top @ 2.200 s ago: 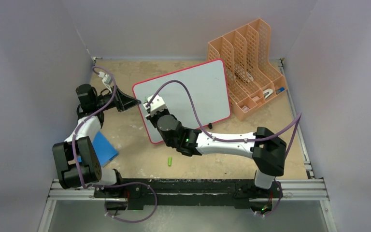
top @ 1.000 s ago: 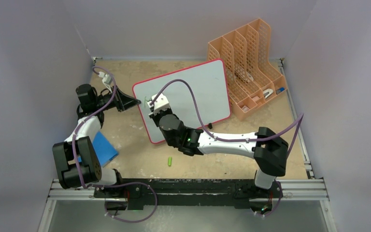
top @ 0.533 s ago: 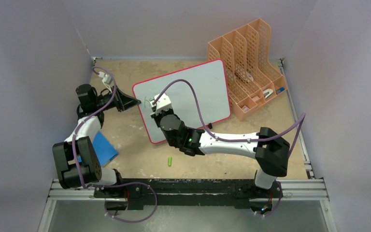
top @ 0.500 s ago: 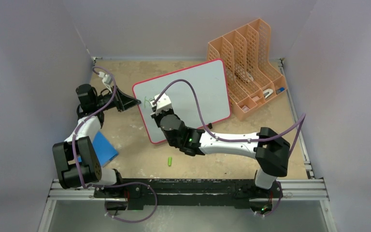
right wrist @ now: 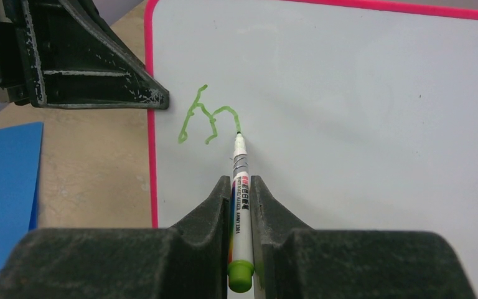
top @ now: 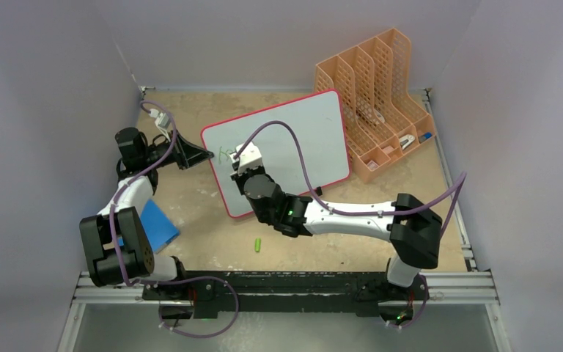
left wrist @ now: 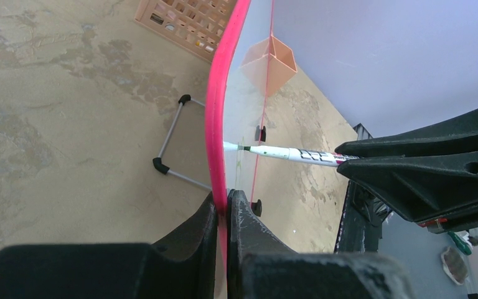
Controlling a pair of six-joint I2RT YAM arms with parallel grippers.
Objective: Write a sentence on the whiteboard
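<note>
Left jaws are clamping the whiteboard; right jaws, pinching the marker, are apparently finishing the first letter, next needing light rightward strokes.

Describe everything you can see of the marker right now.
The marker is a slim white pen with printed lettering, coloured bands near the front, a dark fine tip and a green rear end. The right gripper has its jaws shut on the barrel. The tip touches the whiteboard at the end of the green strokes, close to its pink rim.
</note>
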